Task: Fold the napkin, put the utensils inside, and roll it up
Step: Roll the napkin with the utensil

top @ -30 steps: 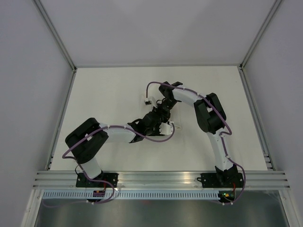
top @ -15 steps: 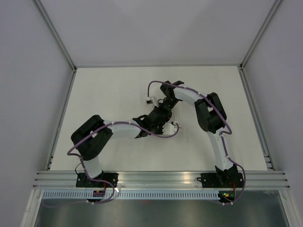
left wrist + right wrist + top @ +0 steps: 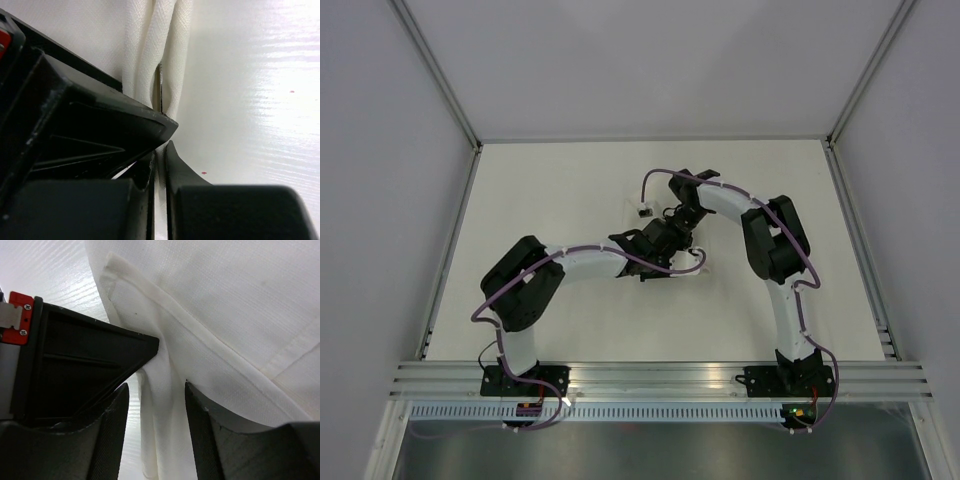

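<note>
One pair, the left fingers (image 3: 125,125), pinched the napkin's (image 3: 225,300) rolled folds; the right fingers (image 3: 90,365) straddled it, spread apart.

Top view high, looking down; both wrist views close on napkin (image 3: 150,50).

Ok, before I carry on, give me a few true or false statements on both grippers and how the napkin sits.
1. The left gripper is shut on the napkin. True.
2. The right gripper is clamped fully shut. False: its jaws stand apart, with napkin cloth lying between them.
3. Both grippers meet near the middle of the table. True.
4. The napkin lies spread out flat in one layer. False: in the left wrist view it is gathered into long rolled folds, and the right wrist view shows overlapping hemmed layers.
</note>
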Controlling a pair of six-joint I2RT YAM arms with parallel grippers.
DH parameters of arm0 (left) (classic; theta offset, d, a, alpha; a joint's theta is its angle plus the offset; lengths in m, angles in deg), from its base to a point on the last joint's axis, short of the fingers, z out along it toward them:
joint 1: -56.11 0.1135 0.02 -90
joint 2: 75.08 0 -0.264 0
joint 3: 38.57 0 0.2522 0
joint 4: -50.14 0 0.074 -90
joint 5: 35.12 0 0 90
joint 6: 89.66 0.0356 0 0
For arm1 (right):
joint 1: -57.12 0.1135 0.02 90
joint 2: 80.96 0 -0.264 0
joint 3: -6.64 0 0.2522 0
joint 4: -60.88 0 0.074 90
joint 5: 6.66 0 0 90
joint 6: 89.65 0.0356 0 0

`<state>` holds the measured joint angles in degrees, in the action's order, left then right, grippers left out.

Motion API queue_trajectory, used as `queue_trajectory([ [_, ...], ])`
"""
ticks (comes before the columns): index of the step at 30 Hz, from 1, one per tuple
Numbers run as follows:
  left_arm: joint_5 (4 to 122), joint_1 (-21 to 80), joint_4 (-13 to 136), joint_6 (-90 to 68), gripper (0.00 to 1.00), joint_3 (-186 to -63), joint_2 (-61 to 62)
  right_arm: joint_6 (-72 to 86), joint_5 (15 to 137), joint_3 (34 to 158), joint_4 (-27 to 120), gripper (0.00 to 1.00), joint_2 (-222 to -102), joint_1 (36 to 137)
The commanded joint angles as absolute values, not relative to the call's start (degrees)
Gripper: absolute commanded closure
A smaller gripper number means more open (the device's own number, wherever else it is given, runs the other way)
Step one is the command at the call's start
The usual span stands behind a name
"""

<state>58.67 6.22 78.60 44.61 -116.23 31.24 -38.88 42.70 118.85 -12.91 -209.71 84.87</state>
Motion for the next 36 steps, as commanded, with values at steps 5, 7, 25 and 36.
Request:
queue_trajectory([
  [5,67.09,5.75,85.87,40.07,0.98,-117.90,34.43,-36.40,47.13,115.59,-8.34,0.42,-206.82,81.47],
  [7,68.05,5.75,87.45,39.80,0.98,-119.04,34.78,-35.26,45.65,114.80,-7.55,0.41,-205.42,80.07],
  [25,78.51,8.12,103.97,31.80,0.98,-134.77,43.30,-31.38,30.62,113.84,-3.86,0.37,-196.46,64.25],
  [36,91.52,12.60,115.58,26.01,0.98,-147.07,53.41,-37.69,30.52,86.01,15.56,0.36,-174.25,58.26],
])
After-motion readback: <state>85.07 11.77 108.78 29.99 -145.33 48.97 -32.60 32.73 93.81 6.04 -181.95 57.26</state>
